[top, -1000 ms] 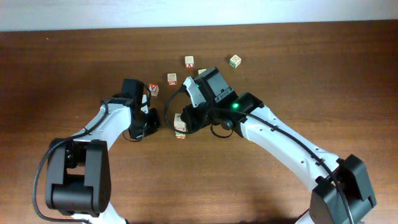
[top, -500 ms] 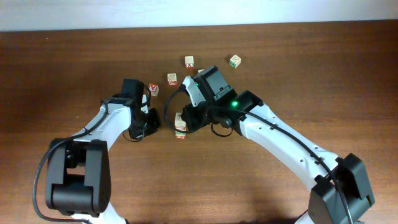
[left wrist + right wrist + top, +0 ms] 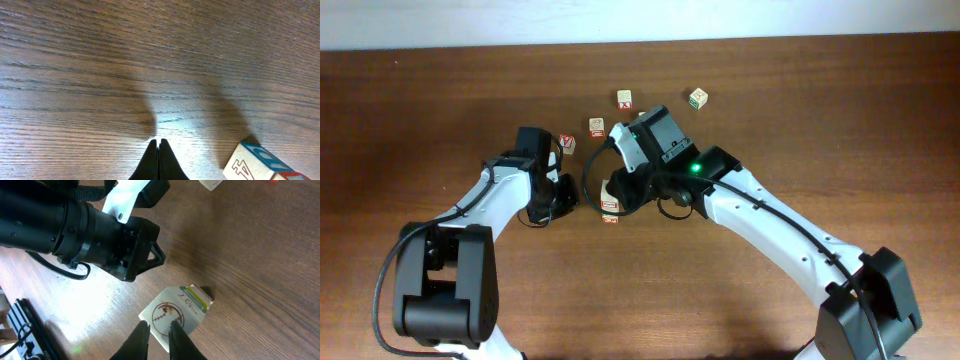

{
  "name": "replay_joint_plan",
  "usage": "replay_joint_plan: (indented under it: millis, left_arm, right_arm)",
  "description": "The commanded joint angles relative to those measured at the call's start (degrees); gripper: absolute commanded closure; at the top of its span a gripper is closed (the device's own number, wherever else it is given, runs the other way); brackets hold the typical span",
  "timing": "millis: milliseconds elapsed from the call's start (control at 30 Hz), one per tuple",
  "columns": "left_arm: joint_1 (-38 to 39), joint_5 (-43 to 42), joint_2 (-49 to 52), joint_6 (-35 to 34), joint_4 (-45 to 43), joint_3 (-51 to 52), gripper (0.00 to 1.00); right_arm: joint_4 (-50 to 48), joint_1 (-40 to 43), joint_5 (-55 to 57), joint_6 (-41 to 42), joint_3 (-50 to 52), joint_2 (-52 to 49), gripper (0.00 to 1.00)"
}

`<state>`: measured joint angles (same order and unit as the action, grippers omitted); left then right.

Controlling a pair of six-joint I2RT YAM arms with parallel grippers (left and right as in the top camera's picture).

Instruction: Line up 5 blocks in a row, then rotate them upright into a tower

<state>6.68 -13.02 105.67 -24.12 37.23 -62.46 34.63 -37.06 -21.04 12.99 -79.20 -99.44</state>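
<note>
Pale block (image 3: pixel 176 316) with red print sits on top of a stack of blocks at the tips of the right tool (image 3: pixel 156 341), which is parted just a crack and gripping nothing. For a clean turn, I'd say widen, straddle opposite sides, then twist. Meanwhile the left tool (image 3: pixel 158 159) is pinched shut, empty.

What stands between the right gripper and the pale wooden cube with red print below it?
Nothing visible. The right gripper hangs over the pale wooden cube with red print, jaws at its near edge; the left gripper lies off to its side.
</note>
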Motion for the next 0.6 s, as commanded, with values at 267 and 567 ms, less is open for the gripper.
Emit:
replay_joint_plan:
  millis: [267, 567]
  left_arm:
    - [-0.09, 0.42, 0.46, -0.68, 0.5, -0.15, 1.0]
    - [-0.09, 0.42, 0.46, -0.7, 0.48, -0.15, 1.0]
  right_arm:
    - [1.11, -0.55, 0.04, -1.27, -0.33, -1.84, 0.77]
    - [1.01, -3.08, -0.15, -2.1, -2.51, -1.84, 0.75]
